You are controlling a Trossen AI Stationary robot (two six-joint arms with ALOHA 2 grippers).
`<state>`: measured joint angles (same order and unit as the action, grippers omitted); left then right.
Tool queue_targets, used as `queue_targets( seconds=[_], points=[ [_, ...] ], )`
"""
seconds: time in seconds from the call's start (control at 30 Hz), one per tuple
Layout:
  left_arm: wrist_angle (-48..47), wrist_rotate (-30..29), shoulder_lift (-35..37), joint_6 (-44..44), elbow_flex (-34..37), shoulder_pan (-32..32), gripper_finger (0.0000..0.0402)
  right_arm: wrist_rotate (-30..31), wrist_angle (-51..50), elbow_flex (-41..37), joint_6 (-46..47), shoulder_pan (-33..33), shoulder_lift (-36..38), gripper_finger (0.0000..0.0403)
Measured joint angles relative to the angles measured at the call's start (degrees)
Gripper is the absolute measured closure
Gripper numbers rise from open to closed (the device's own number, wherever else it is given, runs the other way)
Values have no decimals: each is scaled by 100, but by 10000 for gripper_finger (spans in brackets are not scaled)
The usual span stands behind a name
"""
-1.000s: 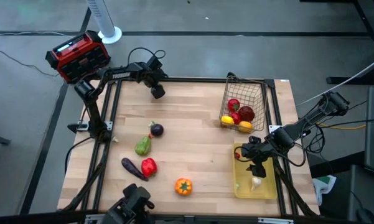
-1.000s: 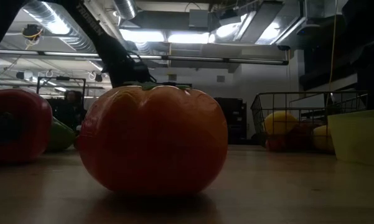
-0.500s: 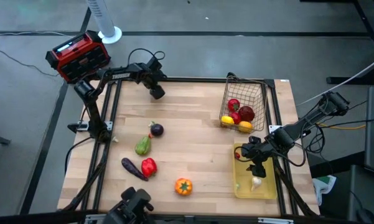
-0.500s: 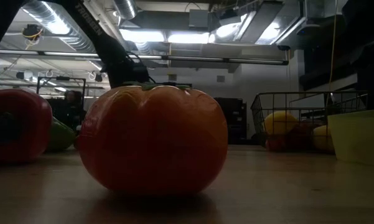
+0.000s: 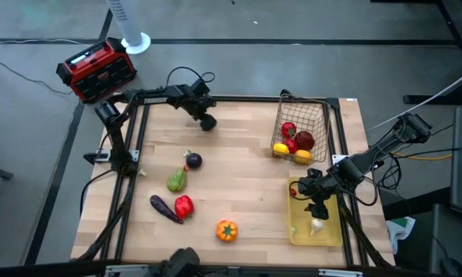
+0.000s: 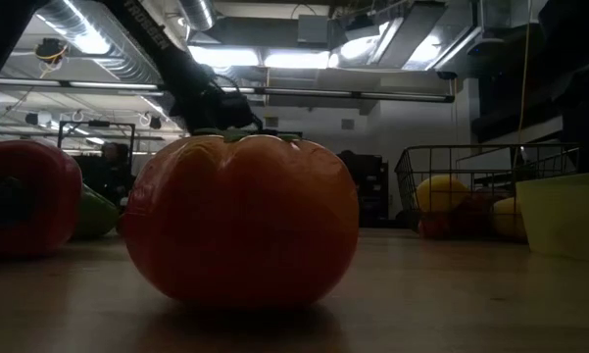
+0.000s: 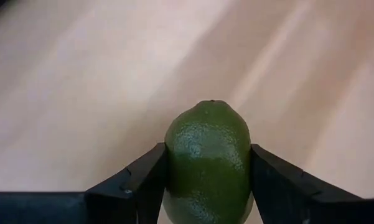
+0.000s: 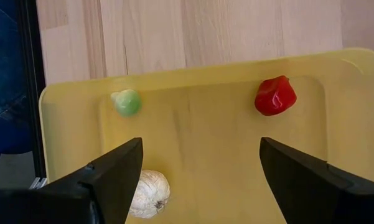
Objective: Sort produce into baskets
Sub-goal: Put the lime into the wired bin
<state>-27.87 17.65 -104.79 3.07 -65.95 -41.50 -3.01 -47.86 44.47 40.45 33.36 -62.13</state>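
- My left tool pinches a small round green lime; it has swung toward 3 o'clock along the table's far edge.
- Next stop, I judge: the dark wire-mesh basket.
- Right tool spread over the shallow yellow plastic tray.

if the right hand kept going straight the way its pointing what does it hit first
Most likely the bare floor of the yellow tray. The right hand is open and points down at it, between the garlic, a small green piece and a red piece. Depth is hard to judge.
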Motion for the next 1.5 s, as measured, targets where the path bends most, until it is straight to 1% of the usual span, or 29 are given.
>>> queue_targets(
  seconds=[0.1,0.2,0.33,0.47,0.53,0.67,0.83,0.97,1.07,1.17,1.37,1.5],
  points=[
    [422,365,0,359,-1,293,201,0,0,0,0,0,0,81],
    [1012,590,0,782,-1,640,199,0,0,0,0,0,0,81],
    [2074,629,0,1351,-1,1159,199,0,0,0,0,0,0,81],
    [3364,567,0,1764,-1,1667,198,0,0,0,-2,0,0,81],
    [3994,302,0,1864,-1,1921,198,0,0,0,-1,0,0,81],
    [5208,-489,2,1779,-3,2365,198,0,0,0,0,0,0,81],
    [6118,-1405,2,1578,-3,2792,198,0,0,0,-2,0,0,81],
    [6486,-1996,2,1220,-9,3053,198,93,0,0,-20,0,0,81],
    [6577,-2270,-31,1046,-84,3181,197,238,11,0,-22,0,0,81],
    [6833,-2316,-274,1029,-371,3260,197,291,20,0,-22,-1,-2,81],
    [6729,-2317,-1181,883,-1309,3343,197,293,33,0,-22,0,0,81],
    [6744,-2319,-1637,903,-1661,3365,197,291,48,0,-22,0,0,81]
  ],
)
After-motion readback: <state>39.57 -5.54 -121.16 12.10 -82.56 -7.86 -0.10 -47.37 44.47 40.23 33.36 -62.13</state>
